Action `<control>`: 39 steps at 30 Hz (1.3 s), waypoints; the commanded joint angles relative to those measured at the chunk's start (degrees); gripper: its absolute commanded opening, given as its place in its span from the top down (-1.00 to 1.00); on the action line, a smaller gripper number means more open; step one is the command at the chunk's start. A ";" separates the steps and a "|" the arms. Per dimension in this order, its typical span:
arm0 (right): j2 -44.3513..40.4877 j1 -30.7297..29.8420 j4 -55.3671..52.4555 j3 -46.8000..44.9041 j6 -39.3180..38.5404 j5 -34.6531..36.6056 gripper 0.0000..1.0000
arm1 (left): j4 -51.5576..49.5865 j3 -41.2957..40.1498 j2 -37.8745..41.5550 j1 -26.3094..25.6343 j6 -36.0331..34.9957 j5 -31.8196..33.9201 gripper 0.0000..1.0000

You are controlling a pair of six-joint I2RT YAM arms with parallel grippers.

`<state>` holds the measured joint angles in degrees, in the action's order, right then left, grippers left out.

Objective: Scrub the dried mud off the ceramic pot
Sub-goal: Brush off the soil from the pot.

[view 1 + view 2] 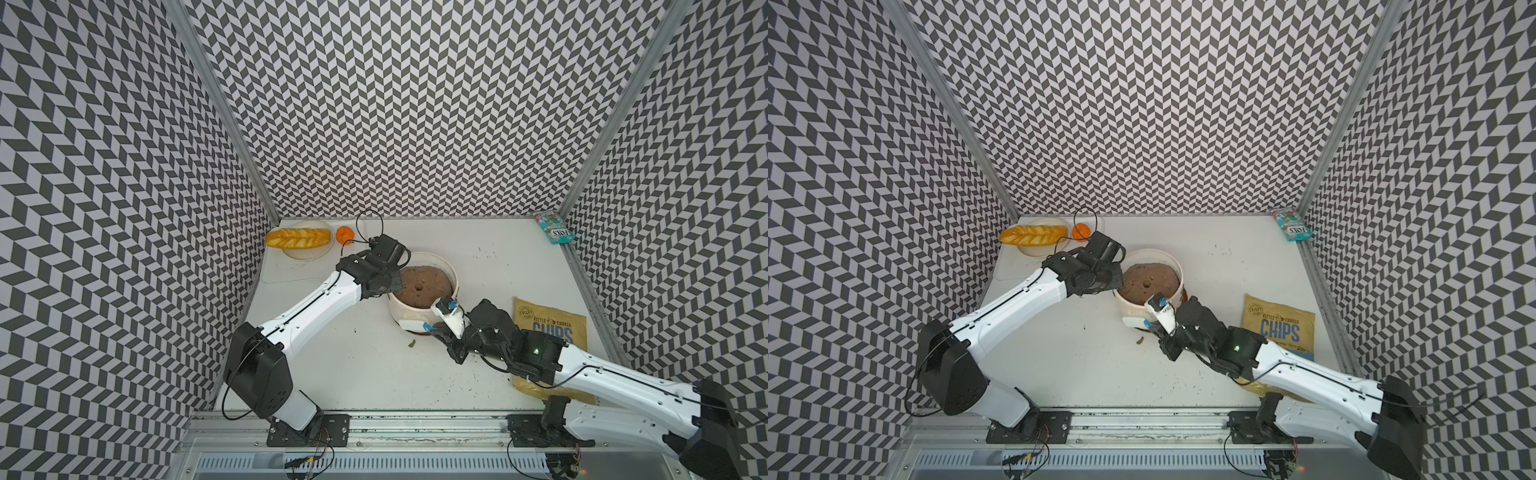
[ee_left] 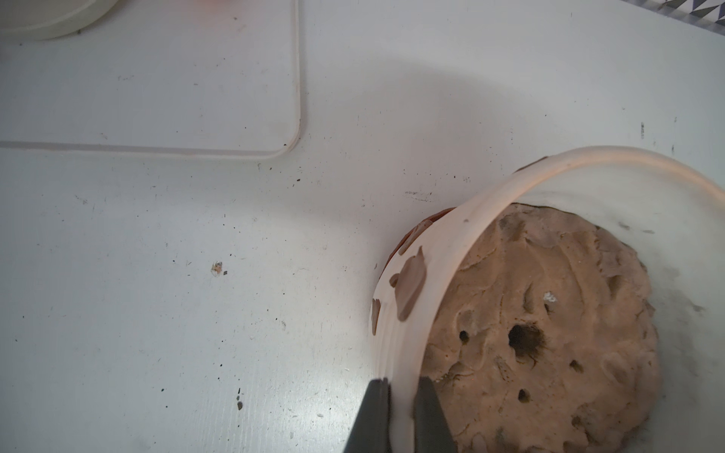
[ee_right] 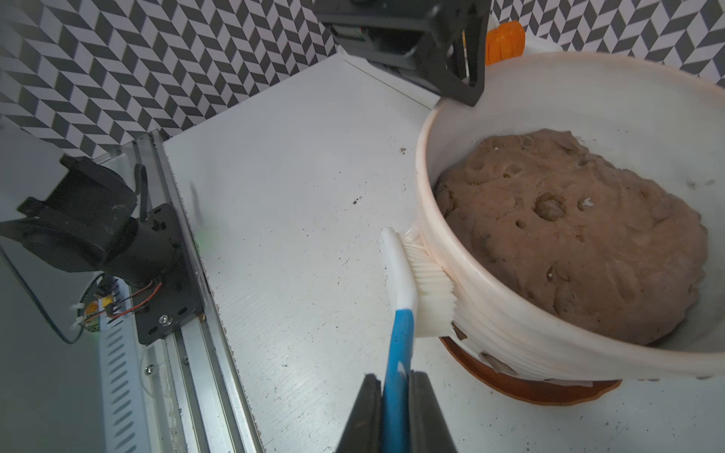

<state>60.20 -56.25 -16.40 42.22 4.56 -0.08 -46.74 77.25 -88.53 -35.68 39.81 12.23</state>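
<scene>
While your left tool is pinching the left rim of the ceramic pot, mid-tabletop, your right tool is clamping the brush against its near wall. Pressing hard, you are risking tipping the pot or losing that rim pinch. You are seeing one pot, one brush and at least four dried mud blotches.

The ceramic pot is cream-white, a wide cylinder with faintly ribbed wall and thick rim; it stands upright on its brown saucer base, mid-scene in both top views. Dried mud: flat brown blotches stuck on the outer wall below the rim, one large, smaller ones beside it.
</scene>
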 commanded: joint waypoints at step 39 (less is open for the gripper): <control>0.50 4.13 4.71 0.23 -7.00 -6.21 1.00 | 5.54 0.99 -1.32 3.56 -24.79 -0.91 1.00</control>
<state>60.82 -53.10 -15.84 42.13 -1.58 -7.14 -42.59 76.95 -89.34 -32.93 21.76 11.55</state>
